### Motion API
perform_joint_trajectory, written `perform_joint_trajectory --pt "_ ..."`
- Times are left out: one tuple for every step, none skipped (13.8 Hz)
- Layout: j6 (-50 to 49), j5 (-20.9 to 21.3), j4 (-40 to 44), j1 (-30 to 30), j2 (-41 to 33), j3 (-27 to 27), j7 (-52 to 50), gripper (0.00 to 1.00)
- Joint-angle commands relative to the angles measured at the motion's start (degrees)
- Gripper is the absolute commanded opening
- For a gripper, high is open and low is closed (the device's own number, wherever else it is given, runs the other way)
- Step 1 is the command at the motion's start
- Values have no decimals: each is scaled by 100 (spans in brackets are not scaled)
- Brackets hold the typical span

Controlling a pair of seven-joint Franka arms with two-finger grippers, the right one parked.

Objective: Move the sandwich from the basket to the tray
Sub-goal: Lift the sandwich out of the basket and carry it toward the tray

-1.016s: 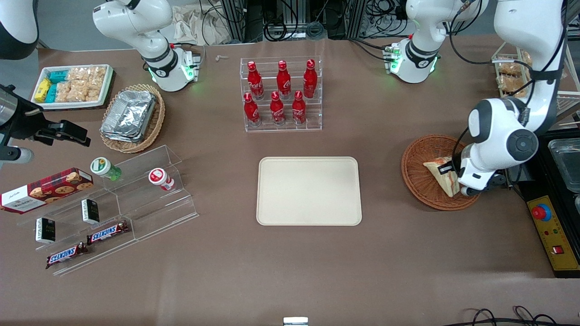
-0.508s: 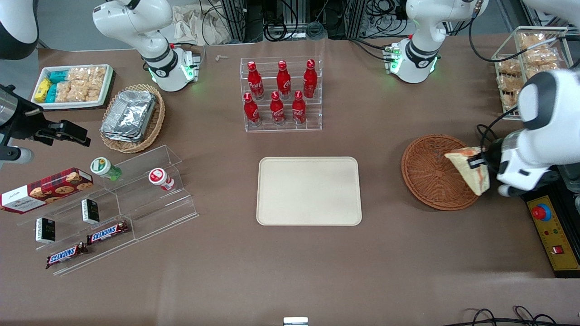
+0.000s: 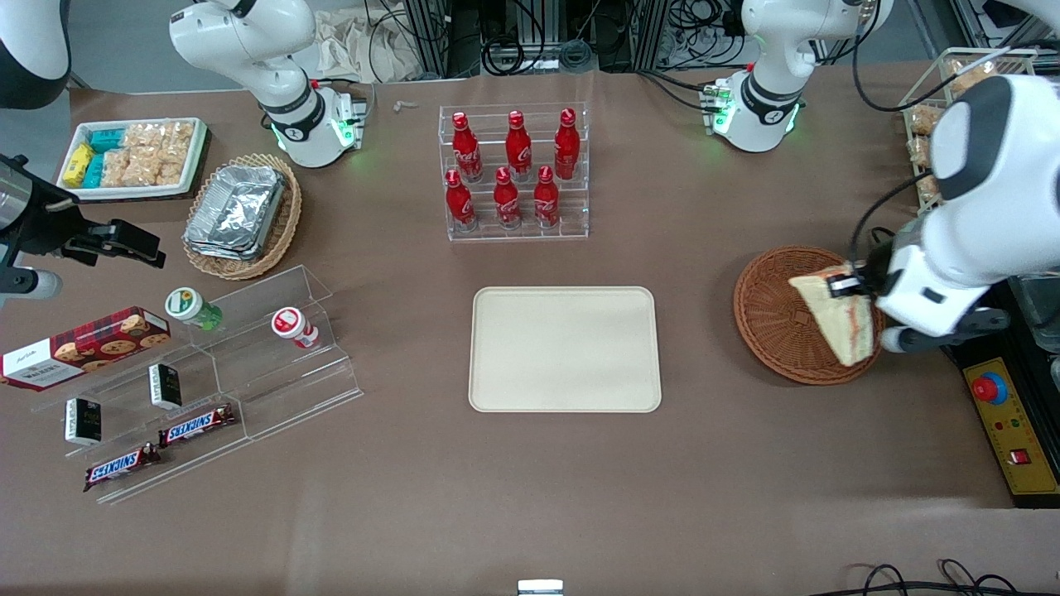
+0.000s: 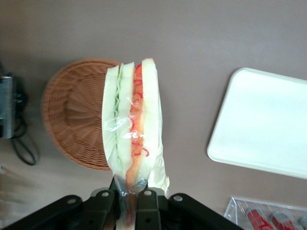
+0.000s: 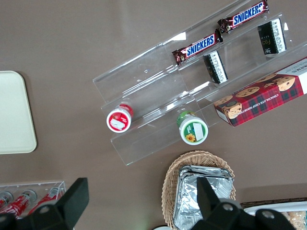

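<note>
A second ago my gripper (image 4: pixel 125 199) was down in the round reddish-brown wicker basket (image 3: pixel 778 319) with the sandwich lying on the weave; now it has come up and swung slightly back over the rim, and the small triangular sandwich of pale bread in clear wrap (image 3: pixel 836 319) hangs clear of the basket, pinched at its wrapped end between my closed jaws. I judge the pick done and the carry just starting. The wedge juts straight out ahead of my fingertips, cut edge facing the wrist camera: pale bread slices with green and red filling between them, the loose film crinkled and bunched where I hold it. Below it sits the basket, and off to one side of my jaws, well apart, waits the large flat cream-beige rectangular tray (image 3: pixel 566 348), bare
</note>
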Motion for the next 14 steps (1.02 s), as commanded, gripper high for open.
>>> perform_joint_trajectory --pt "-122 46 326 -84 334 -485 -179 6" --pt "-96 47 335 -189 482 -556 -354 6" --pt "-26 55 378 -390 606 -574 -495 6" --pt "79 64 431 -601 755 -574 -523 9" --pt "159 73 492 -769 939 -574 -532 11" --pt "246 90 597 -918 1132 -574 -523 17" --pt "326 117 651 -1050 1317 -574 -541 17" --pt "466 126 651 -1173 1449 -574 -550 17" --pt "641 126 642 -1253 1599 -574 -584 17" --pt "721 126 642 -1323 1739 -574 -672 17" --pt "835 117 642 -1350 1906 -574 -664 17" --pt "1036 126 642 -1359 2073 -574 -620 17" --pt "1204 256 616 -1437 2231 -574 -611 17" --pt "1284 527 607 -1569 2381 -574 -663 18"
